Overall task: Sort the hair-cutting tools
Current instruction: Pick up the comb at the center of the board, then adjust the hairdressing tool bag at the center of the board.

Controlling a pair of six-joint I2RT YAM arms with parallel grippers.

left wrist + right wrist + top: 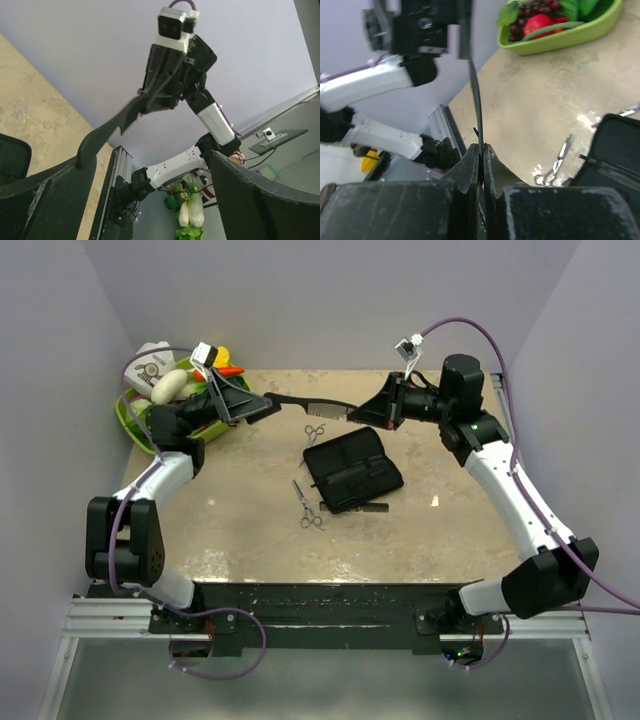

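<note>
Our right gripper [481, 150] is squeezed tight on one end of a long thin black tool [310, 405]. The tool looks like a comb with a handle. The two fingers press on it from both sides, with no gap left. The tool sticks out from the right gripper, up in the air, and reaches across to our left gripper [258, 402].

Our left gripper is wide open. Its fingers [45, 200] stand far apart. The far end of the tool comes in right beside one of them, but we cannot tell if it touches. The other finger is well away from it.

The other things lie on the table [230, 540], below the two grippers. One pair of silver scissors [315, 431] lies just under the middle of the tool, between the two grippers. It is just beside a corner of the flat black case [352, 470]. The case lies below the right gripper, a bit nearer to our arm bases. The second pair of scissors [308, 508] lies by the left side of the case, farther from both grippers. A small thin black thing [368, 507] lies against the near edge of the case. It may be a short comb, but it is too small for us to be sure.

A green bowl [570, 37] of fruit and greens sits behind the left gripper, beside that arm.
</note>
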